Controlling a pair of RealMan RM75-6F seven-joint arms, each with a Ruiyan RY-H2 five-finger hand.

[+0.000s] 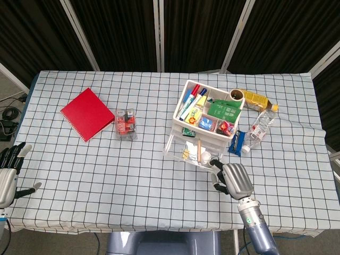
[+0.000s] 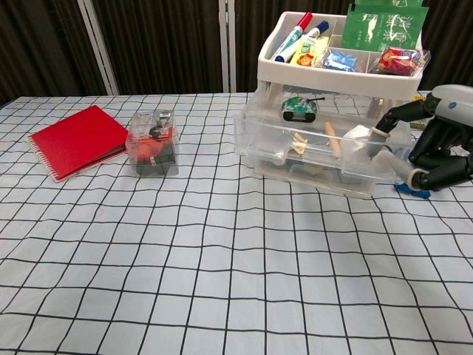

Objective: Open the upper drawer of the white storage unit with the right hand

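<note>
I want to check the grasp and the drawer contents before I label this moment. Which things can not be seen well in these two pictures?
- Right hand: chest view, cut by the right edge; its fingers cover the upper drawer front, so the handle is hidden.
- Lower drawer: chest view, blurred behind clear plastic; head view, covered by the upper drawer.
- Left hand: head view only, cut by the left edge.
- Blue packet: chest view, mostly behind the right hand.
</note>
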